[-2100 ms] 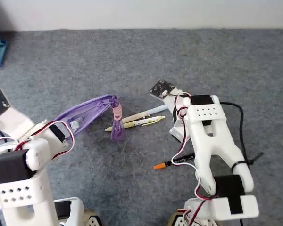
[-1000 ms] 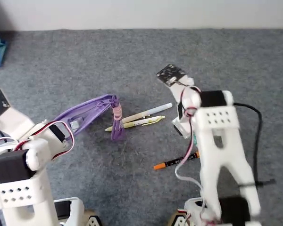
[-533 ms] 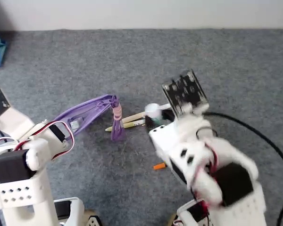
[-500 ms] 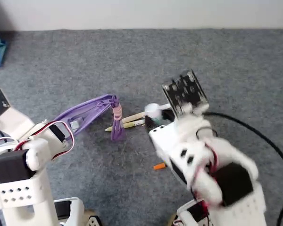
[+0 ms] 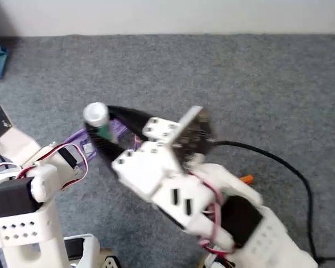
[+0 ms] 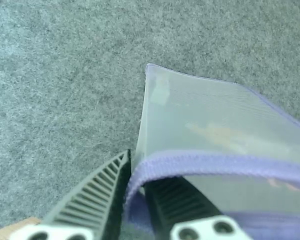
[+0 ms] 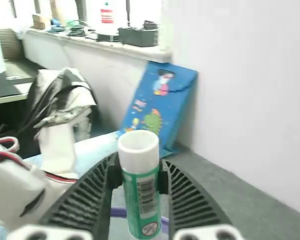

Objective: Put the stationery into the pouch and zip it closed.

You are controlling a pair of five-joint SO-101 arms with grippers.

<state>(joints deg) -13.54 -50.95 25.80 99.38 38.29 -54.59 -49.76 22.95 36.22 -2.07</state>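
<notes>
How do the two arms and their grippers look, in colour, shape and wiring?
Both the left arm and the right arm have white plastic shells with small round holes, black motor blocks and thin red, white and black wires. A thick black cable runs from the right arm. The left gripper and right gripper have black ribbed fingers on white bases.

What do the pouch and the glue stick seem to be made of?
The pouch looks like soft, translucent plastic with a purple fabric-like edge: shapes show dimly through it. The glue stick seems hard, smooth plastic: white cap, green labelled body.
</notes>
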